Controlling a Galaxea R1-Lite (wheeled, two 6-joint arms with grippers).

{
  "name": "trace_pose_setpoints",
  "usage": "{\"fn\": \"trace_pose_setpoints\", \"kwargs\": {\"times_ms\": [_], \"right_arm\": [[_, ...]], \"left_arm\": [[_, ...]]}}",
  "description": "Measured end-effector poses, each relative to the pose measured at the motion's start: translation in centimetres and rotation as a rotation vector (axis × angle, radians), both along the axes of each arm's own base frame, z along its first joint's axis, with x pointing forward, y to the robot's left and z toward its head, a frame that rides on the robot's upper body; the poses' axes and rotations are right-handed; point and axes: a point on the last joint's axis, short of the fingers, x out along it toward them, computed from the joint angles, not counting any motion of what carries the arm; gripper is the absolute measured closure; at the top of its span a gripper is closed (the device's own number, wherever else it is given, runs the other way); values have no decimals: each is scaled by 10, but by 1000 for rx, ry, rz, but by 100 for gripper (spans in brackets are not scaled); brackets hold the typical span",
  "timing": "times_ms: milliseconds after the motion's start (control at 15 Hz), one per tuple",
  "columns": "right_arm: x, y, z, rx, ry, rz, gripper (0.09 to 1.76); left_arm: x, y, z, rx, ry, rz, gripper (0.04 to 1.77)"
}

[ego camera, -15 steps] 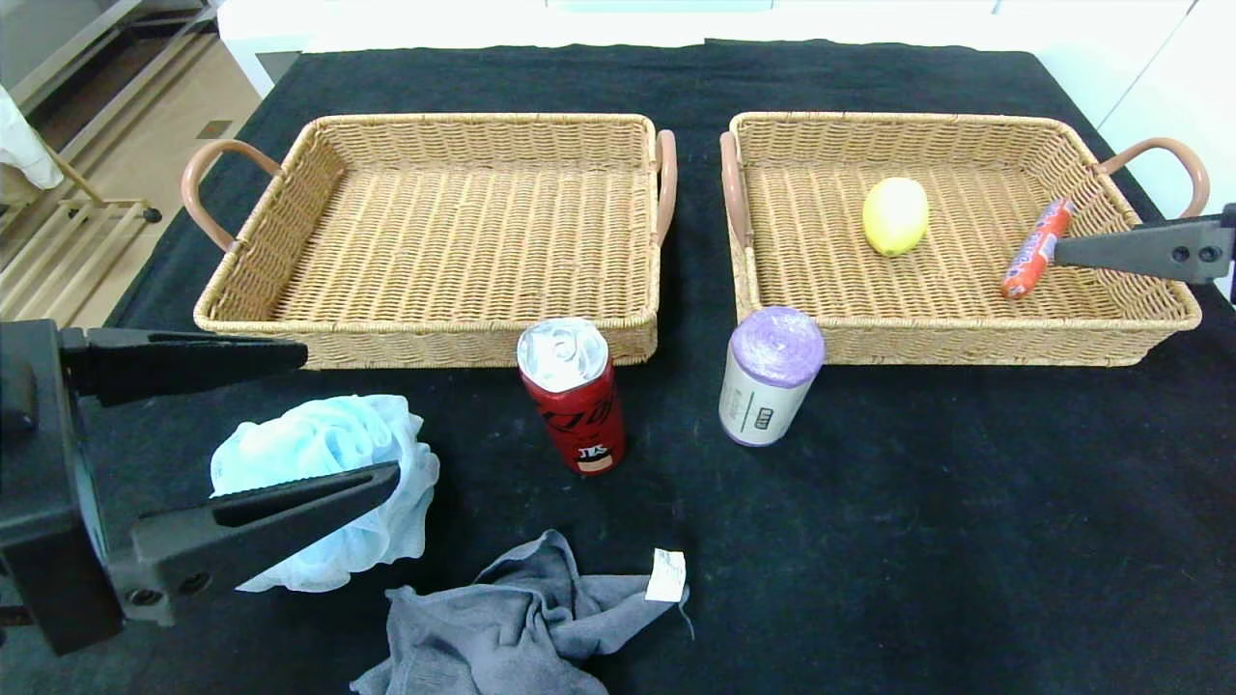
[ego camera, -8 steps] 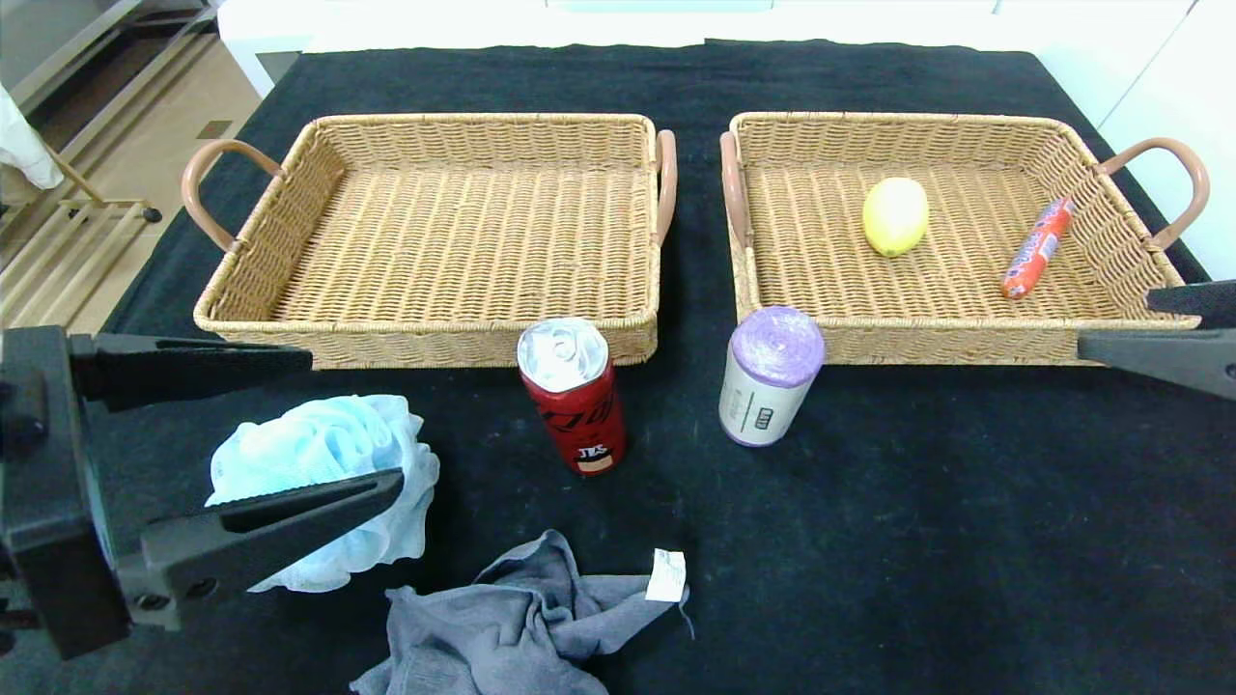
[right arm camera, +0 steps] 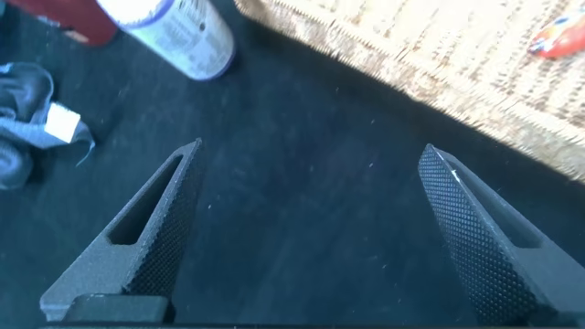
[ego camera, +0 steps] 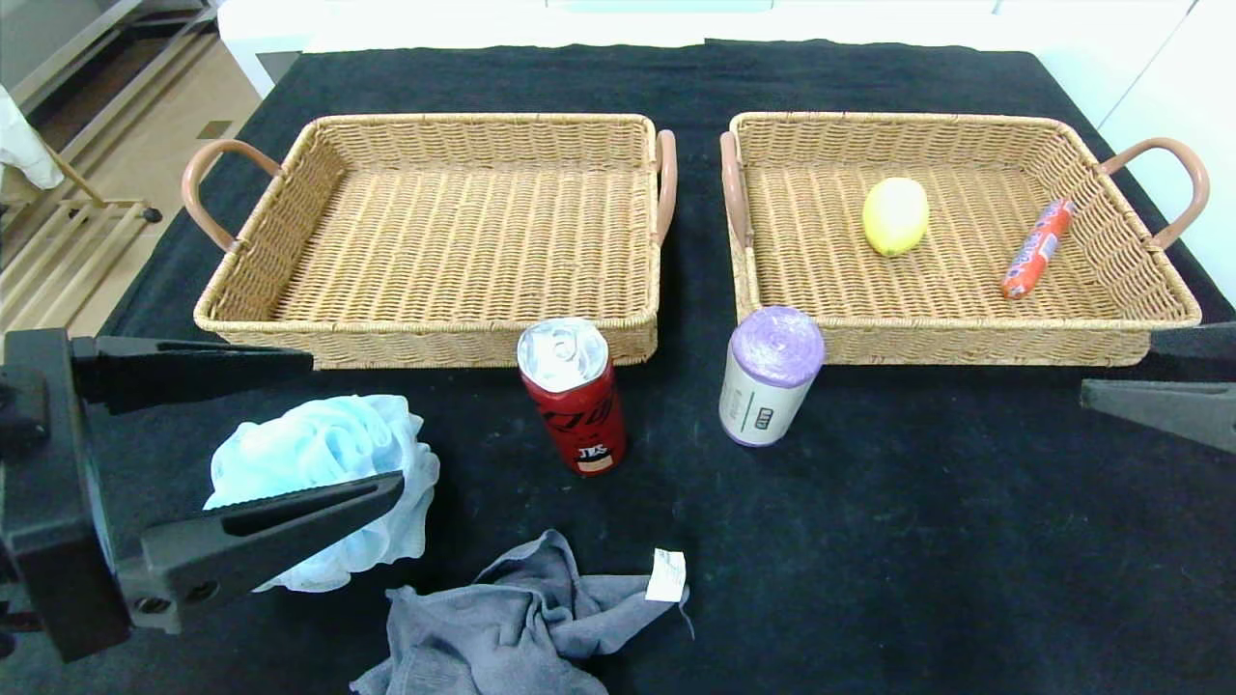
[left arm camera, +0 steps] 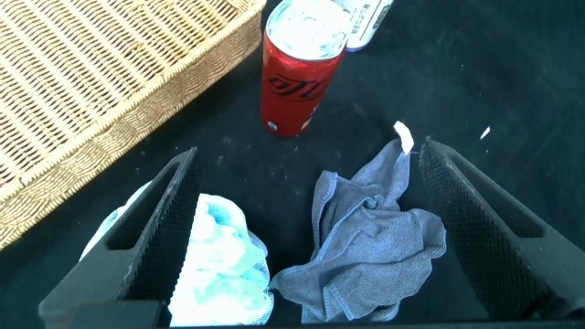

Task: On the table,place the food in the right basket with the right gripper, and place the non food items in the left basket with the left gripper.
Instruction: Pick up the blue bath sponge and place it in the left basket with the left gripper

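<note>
The lemon (ego camera: 895,216) and the wrapped sausage (ego camera: 1036,247) are already lying in the right basket (ego camera: 966,343), so part of the food sorting looks done. The left basket (ego camera: 425,343) is holding nothing yet. The red can (ego camera: 572,396) is standing on the black worktop (ego camera: 869,541) just before the left basket's near rim, and judged as food it is waiting for the right gripper. The purple roll (ego camera: 771,375), the pale blue bath puff (ego camera: 323,487) and the grey cloth (ego camera: 512,627) are sitting outside the baskets, seemingly non-food for the left side.

The left gripper (ego camera: 290,425) is hovering with its fingers (ego camera: 261,526) spread wide apart, the bath puff sitting between and beneath them and the cloth just past the nearer finger. The right gripper (right arm camera: 311,228) is hanging over bare worktop, its fingers likewise apart and holding nothing, with the roll well beyond one fingertip and the right basket's near wall beyond the other.

Open worktop is lying around the right fingers. Around the left fingers room is tighter: cloth and can are crowding the puff, and the left basket's rim is standing just ahead.
</note>
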Motion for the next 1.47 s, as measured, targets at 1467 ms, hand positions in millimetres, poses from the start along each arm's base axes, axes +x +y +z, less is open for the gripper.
{"fn": "trace_pose_setpoints", "kwargs": {"times_ms": [1467], "right_arm": [[-15,8,-15,-30,22,73,15]], "left_arm": [[17,-1,-9,301,187,386,9]]}}
